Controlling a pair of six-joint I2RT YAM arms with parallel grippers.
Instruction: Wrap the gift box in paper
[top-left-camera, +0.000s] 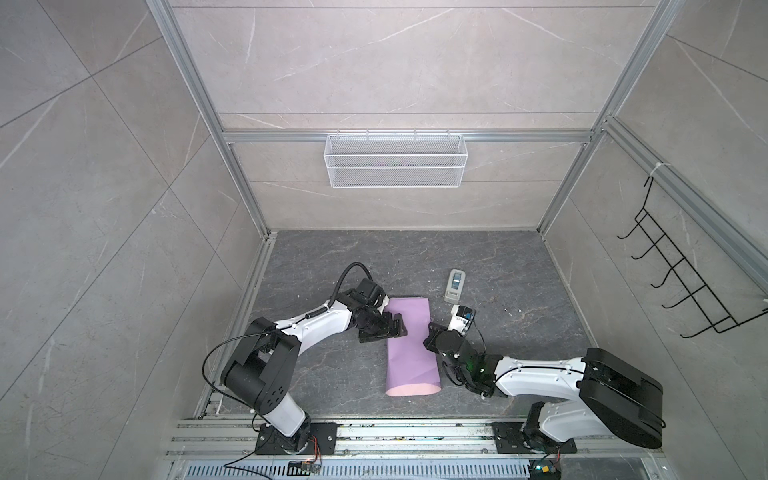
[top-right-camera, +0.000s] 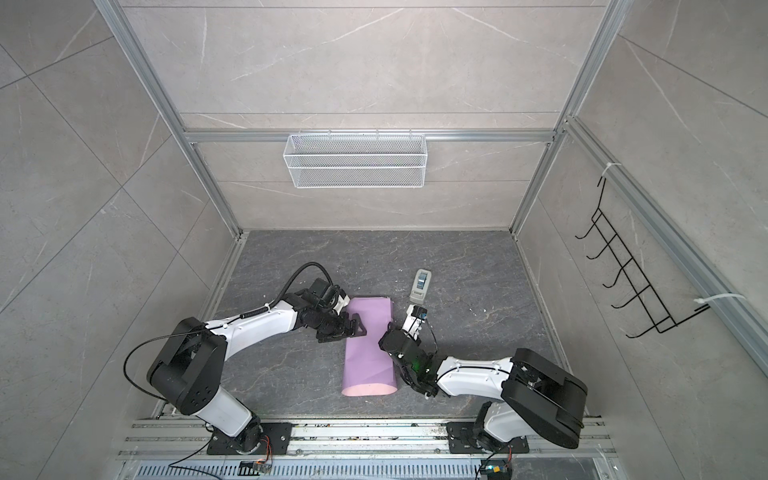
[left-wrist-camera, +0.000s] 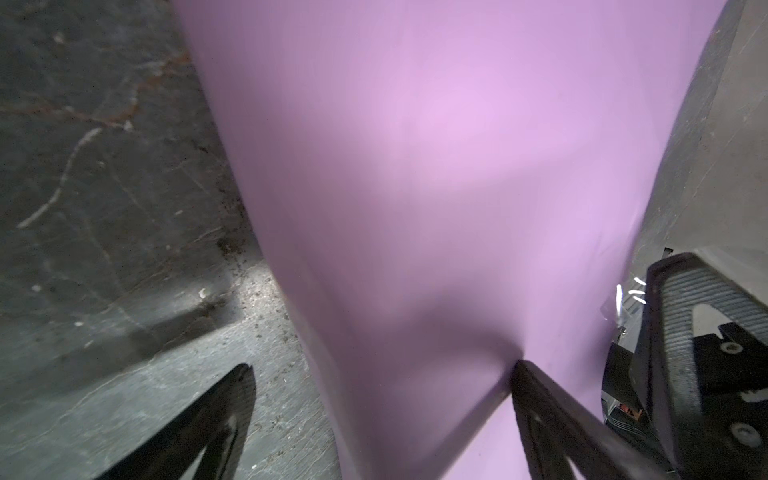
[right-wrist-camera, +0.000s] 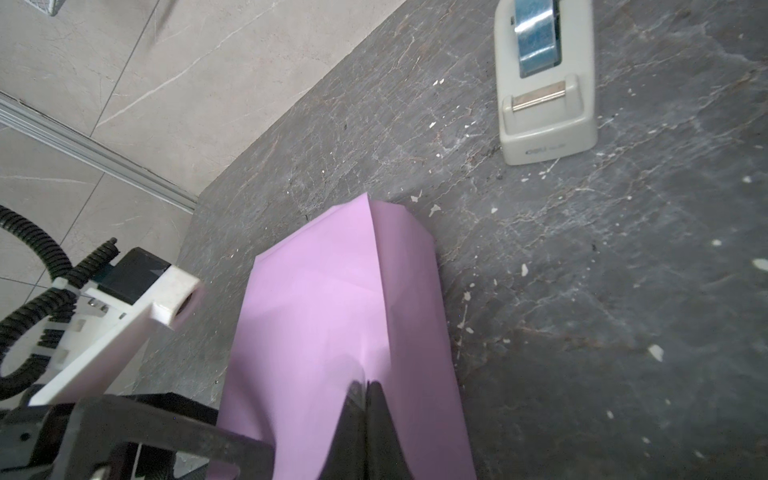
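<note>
The left end effector (left-wrist-camera: 382, 365) hung low over the smooth lilac paper (top-left-camera: 409, 345), fingers spread; the right end effector (right-wrist-camera: 368, 384), fingers together, pressed its creased top.

Lilac paper (top-left-camera: 409, 345), pink inside, dark grey veined tabletop (top-left-camera: 519, 282)

Qty on worktop (top-left-camera: 498, 266): 1 paper (top-left-camera: 409, 345), 1 tape dispenser (top-left-camera: 454, 286). Arms x2: L arm (top-left-camera: 316, 326), R arm (top-left-camera: 536, 374). Hung up: 1 basket (top-left-camera: 395, 160), 1 rack (top-left-camera: 685, 266).
</note>
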